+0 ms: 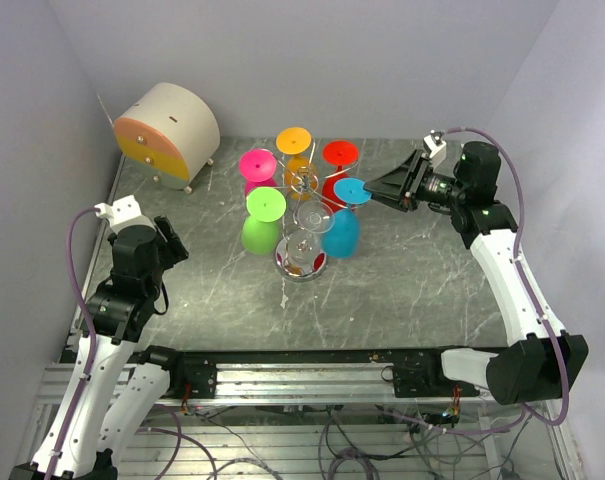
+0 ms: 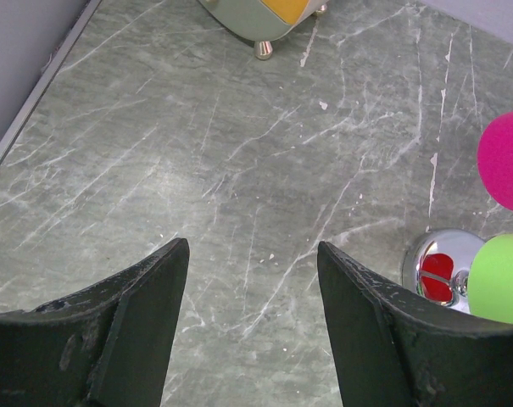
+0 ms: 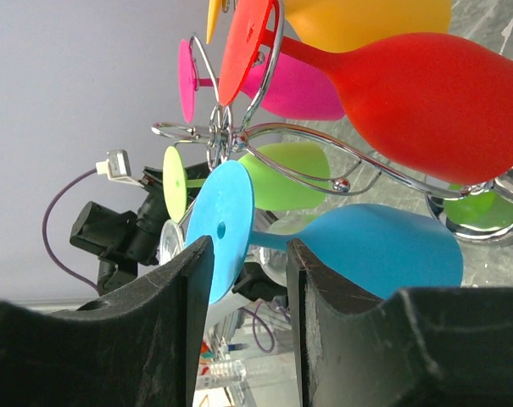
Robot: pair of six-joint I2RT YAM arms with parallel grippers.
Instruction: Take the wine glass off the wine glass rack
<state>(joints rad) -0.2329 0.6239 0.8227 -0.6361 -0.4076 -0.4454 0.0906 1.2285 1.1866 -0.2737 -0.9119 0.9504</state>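
Note:
The wine glass rack [image 1: 302,180], silver wire on a chrome base [image 1: 300,262], stands mid-table with coloured wine glasses hanging bowl-down: orange [image 1: 294,140], red [image 1: 340,152], pink [image 1: 258,163], green [image 1: 265,204], blue [image 1: 352,192] and a clear one [image 1: 312,218]. My right gripper [image 1: 374,190] is open at the blue glass's foot. In the right wrist view the blue foot disc [image 3: 220,229] and stem sit at the tips of my open right gripper [image 3: 249,246], not clamped. My left gripper [image 1: 172,245] is open and empty above the table [image 2: 252,248].
A round cream cabinet with orange and yellow drawers [image 1: 167,130] stands at the back left. In the left wrist view the chrome base [image 2: 447,254], green glass [image 2: 502,275] and pink glass [image 2: 506,161] lie to the right. Walls close the table's left, back and right sides.

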